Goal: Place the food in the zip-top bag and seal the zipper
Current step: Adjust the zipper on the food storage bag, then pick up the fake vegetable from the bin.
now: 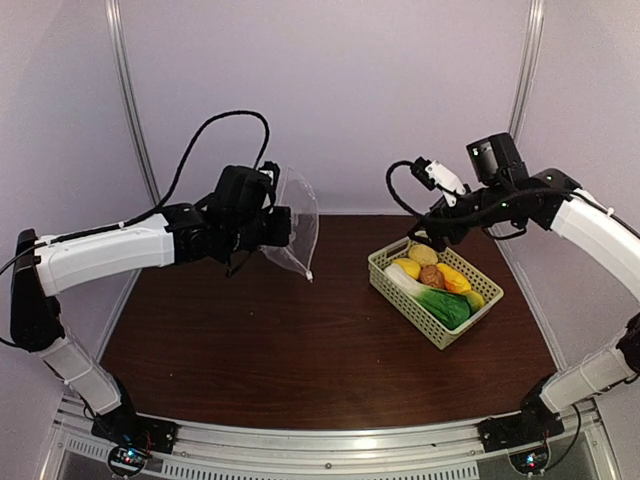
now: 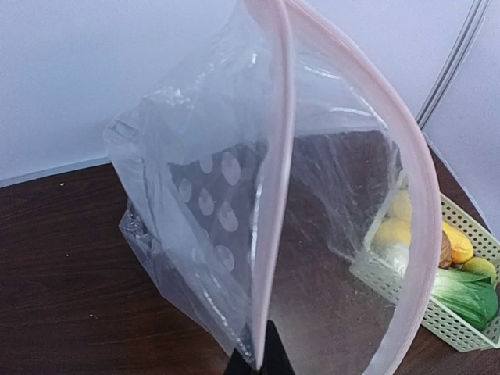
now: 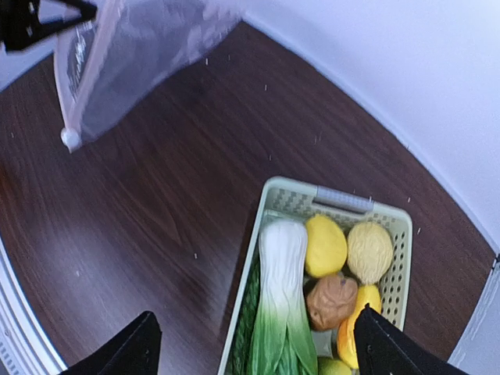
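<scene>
The zip-top bag [image 1: 296,222] hangs in the air left of centre, and my left gripper [image 1: 272,226] is shut on its mouth edge. In the left wrist view the bag [image 2: 211,195] gapes open. Its pink zipper [image 2: 275,187] strip runs down into my shut left gripper [image 2: 262,361]. The white slider [image 3: 71,139] dangles at the bag's [image 3: 133,55] low corner. The food lies in a pale green basket [image 1: 391,287]: a green leafy vegetable [image 3: 285,312], a yellow lemon [image 3: 324,244], a pale potato [image 3: 369,251], a brown piece [image 3: 331,301] and an orange piece [image 3: 346,341]. My right gripper [image 3: 262,348] hovers open above the basket, holding nothing.
The basket [image 3: 289,194] stands at the right of the dark wooden table [image 1: 300,340], close to the back wall. White walls close in the table at the back and on both sides. In the left wrist view the basket [image 2: 457,320] shows past the bag's right edge.
</scene>
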You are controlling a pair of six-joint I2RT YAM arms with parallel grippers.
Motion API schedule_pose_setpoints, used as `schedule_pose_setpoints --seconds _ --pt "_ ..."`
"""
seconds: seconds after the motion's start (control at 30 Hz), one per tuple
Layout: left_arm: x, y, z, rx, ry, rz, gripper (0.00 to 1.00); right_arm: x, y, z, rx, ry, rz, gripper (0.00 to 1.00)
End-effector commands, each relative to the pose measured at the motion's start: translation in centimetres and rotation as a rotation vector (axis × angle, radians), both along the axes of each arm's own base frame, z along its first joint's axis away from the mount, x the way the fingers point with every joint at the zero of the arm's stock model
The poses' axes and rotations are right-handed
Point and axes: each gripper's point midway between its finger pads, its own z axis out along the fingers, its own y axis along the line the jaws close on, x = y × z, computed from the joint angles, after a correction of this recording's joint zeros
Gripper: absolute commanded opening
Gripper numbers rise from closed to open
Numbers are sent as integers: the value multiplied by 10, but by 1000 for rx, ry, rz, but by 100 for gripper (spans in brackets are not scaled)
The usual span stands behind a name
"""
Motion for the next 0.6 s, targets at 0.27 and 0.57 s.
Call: schedule_pose_setpoints --seconds 0.27,0.57 --pt "-3 17 26 139 -33 -46 0 -20 -95 -169 -454 351 -12 74" --pt "-10 17 16 138 0 -70 0 -16 -105 -222 -526 487 5 70"
